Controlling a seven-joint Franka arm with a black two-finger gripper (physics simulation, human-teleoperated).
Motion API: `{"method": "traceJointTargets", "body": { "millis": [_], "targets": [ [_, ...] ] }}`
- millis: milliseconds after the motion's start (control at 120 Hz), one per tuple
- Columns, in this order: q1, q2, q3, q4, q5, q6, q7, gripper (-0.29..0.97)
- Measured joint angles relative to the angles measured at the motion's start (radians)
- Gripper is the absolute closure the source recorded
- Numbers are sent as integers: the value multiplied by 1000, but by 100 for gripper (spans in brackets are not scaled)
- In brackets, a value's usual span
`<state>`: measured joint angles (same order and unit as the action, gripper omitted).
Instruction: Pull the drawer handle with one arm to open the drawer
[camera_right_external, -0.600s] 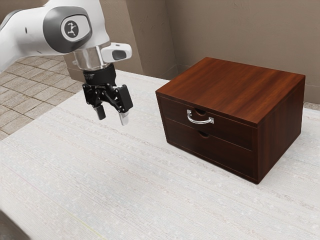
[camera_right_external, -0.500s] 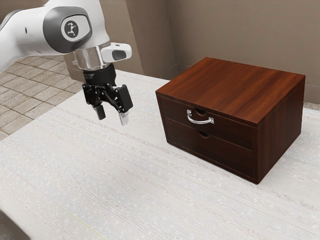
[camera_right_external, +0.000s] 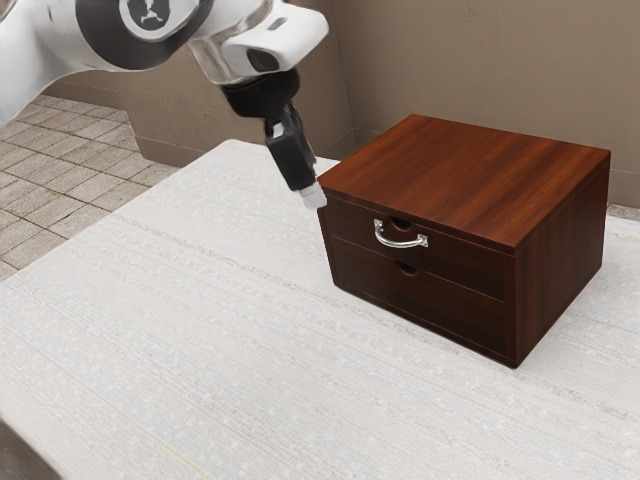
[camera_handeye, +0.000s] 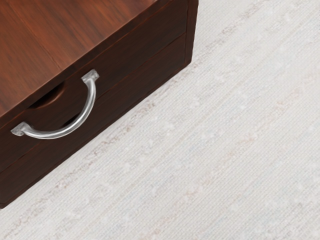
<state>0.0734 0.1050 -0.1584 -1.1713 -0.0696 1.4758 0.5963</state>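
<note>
While the drawer (camera_right_external: 460, 255) is sitting shut, the claw (camera_right_external: 312, 196) is hovering near the cabinet (camera_right_external: 470, 165); the handle (camera_right_external: 400, 240) is waiting beyond it, untouched; whether the claw is spread I cannot tell.

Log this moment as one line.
stage: pre-grasp | gripper near cabinet upper front corner, apart from handle | top drawer shut

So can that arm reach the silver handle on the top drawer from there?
Probably yes. The hand hangs by the cabinet's front corner, and nothing stands between it and the handle.
</note>
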Motion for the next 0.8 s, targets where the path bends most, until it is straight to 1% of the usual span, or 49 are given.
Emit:
{"method": "traceJointTargets", "body": {
  "millis": [67,200,375,658,800],
  "targets": [
    [5,34,-13,-5,4,41,100,0],
    [31,55,-17,-14,29,93,260,0],
    [44,85,-2,-48,43,132,433,0],
    [46,116,9,-86,58,190,631,0],
    [47,161,8,-88,62,228,701,0]
  ]
}}
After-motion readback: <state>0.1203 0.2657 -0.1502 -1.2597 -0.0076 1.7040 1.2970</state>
